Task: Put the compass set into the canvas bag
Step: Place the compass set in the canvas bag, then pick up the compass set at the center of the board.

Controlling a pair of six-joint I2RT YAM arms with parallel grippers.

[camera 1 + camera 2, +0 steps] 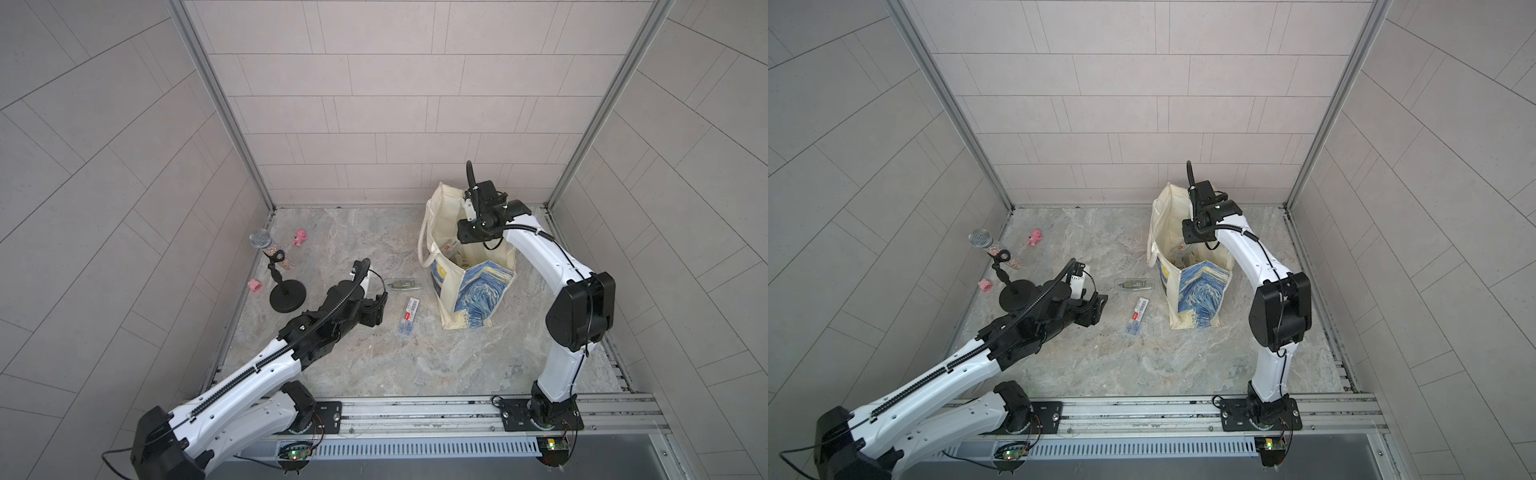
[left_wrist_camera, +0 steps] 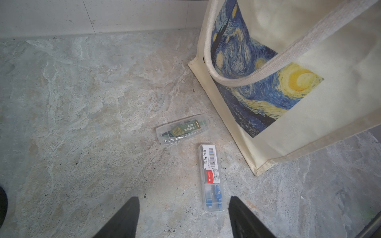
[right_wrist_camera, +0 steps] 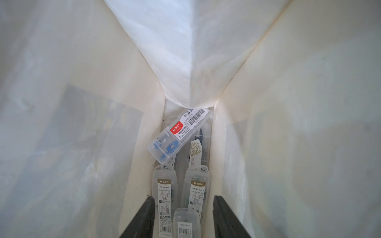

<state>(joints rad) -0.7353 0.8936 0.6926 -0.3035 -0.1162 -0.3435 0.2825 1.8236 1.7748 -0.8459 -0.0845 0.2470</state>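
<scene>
Compass sets: two on table, perhaps five in canvas bag; both hands spread.

The canvas bag stood upright and open on the table, cream, with a swirling blue-and-yellow sky printed on its side. Several clear compass-set cases lay inside (one with a red label, tilted across the others). Two more lay flat on the table near the bag, apart from each other: a green-carded case and a red-labelled case.
</scene>
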